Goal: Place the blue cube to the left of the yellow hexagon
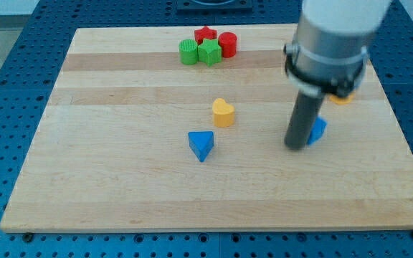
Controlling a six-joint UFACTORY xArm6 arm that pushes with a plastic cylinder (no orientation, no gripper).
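Observation:
My tip is moving over the board at the view's right, touching the left side of the blue cube, which the rod partly hides. The yellow hexagon lies just above and to the right of the cube; the arm's body covers most of it, so only its lower edge shows. The wooden board fills most of the view.
A yellow heart and a blue triangle lie near the middle. A cluster at the top holds a green cylinder, a green star, a red star and a red cylinder.

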